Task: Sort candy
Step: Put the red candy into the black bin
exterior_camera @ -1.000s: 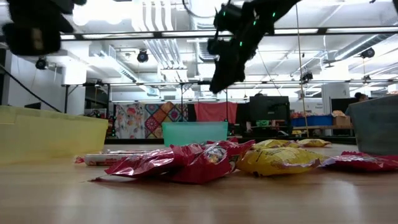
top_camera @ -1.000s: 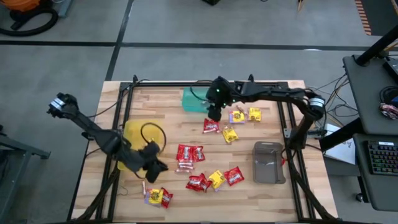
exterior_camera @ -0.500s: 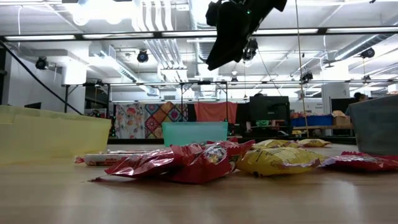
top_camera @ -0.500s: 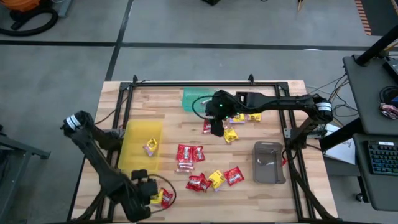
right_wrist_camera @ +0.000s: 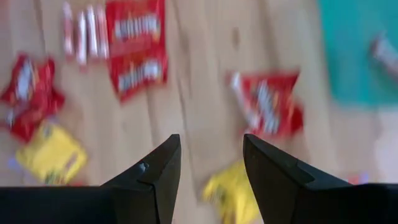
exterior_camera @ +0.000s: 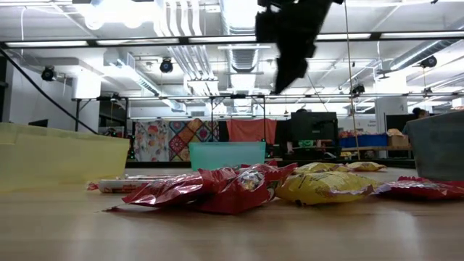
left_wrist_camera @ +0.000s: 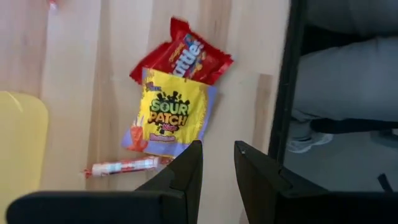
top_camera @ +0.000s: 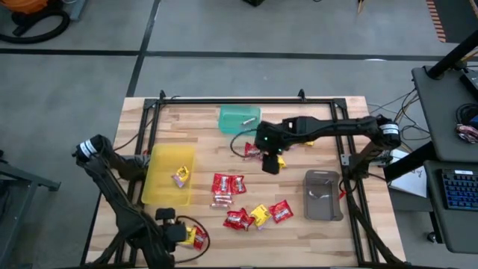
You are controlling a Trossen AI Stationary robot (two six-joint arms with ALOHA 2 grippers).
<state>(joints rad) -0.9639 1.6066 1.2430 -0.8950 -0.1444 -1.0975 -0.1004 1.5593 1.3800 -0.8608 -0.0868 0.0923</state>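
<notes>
Candy lies scattered on the wooden table: red packets point(top_camera: 228, 184), yellow packets point(top_camera: 260, 215) and small twisted rolls point(top_camera: 222, 200). One yellow packet point(top_camera: 180, 177) lies in the yellow tray point(top_camera: 158, 187). My left gripper point(top_camera: 181, 233) hangs open over the near left corner. Just ahead of its fingers lie a yellow packet point(left_wrist_camera: 171, 115), a red packet point(left_wrist_camera: 183, 56) and a roll point(left_wrist_camera: 124, 167). My right gripper point(top_camera: 270, 166) hangs open, high over the table's middle point(exterior_camera: 284, 81), above a red packet point(right_wrist_camera: 267, 112) and a yellow one point(right_wrist_camera: 236, 190).
A green tray point(top_camera: 239, 119) with a roll in it stands at the far middle, and a grey tray point(top_camera: 323, 196) at the right. The black frame rail point(left_wrist_camera: 283, 106) runs along the near edge, close to my left gripper. More yellow packets point(top_camera: 306, 138) lie at the far right.
My left gripper has swung from over the yellow tray toward the table's near edge and turned, and now hangs over the candy at the near left corner. My right gripper has gone from beside the green tray toward the near edge and a little to the right, staying high.
</notes>
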